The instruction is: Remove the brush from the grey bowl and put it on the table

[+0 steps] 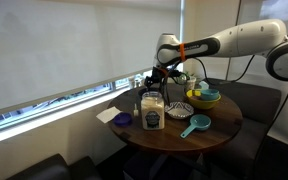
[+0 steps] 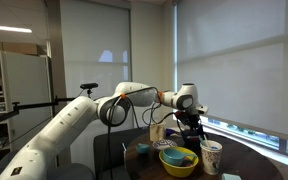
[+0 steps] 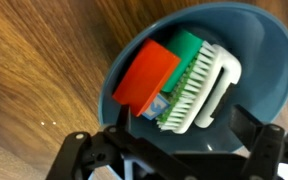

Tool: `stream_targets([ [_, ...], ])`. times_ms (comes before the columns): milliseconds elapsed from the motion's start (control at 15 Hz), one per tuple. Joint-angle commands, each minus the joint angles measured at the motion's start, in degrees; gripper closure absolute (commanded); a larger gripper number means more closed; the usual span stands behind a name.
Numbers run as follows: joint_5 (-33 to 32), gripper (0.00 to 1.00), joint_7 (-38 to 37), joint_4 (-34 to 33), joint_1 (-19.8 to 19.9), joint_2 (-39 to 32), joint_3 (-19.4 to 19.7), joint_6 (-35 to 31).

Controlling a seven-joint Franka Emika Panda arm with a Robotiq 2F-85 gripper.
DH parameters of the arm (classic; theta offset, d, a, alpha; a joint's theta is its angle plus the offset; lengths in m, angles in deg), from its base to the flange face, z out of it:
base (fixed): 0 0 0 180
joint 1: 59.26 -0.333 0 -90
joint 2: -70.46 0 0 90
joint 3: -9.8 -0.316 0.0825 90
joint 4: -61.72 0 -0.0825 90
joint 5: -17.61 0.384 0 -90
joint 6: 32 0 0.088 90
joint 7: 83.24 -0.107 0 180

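In the wrist view the grey-blue bowl (image 3: 256,45) sits on the brown wooden table (image 3: 34,70). In it lies a white brush (image 3: 202,82) with green and white bristles, beside an orange-red block (image 3: 144,75). My gripper (image 3: 184,128) hangs open right above the bowl, one finger on each side of the brush's near end, holding nothing. In both exterior views the gripper (image 1: 154,82) (image 2: 189,125) points down over the round table (image 1: 219,130) (image 2: 252,170). The bowl itself is hard to make out there.
On the table stand a jar, a purple bowl (image 1: 122,119), a patterned bowl (image 1: 179,109), a teal scoop (image 1: 196,124), a yellow bowl in a blue one (image 1: 206,96) (image 2: 179,158) and a cup (image 2: 212,155). Window blinds are behind.
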Motion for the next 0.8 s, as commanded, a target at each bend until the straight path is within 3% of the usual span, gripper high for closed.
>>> stream_targets([
  [0,2.0,0.0,-0.8,-0.2,0.5,-1.1,-0.9,-0.6],
  [267,1.1,0.0,-3.8,-0.4,-0.1,-0.6,0.9,2.8],
  [333,1.0,0.06,-4.4,-0.7,-0.2,-0.8,1.1,3.4],
  [400,0.9,0.26,-4.9,-1.1,-0.2,-1.3,1.3,4.1],
  [533,0.9,0.32,-5.5,-1.7,-0.2,-1.9,1.3,5.9],
  [733,0.9,0.55,-6.0,-2.1,-0.3,-2.2,1.3,8.0],
])
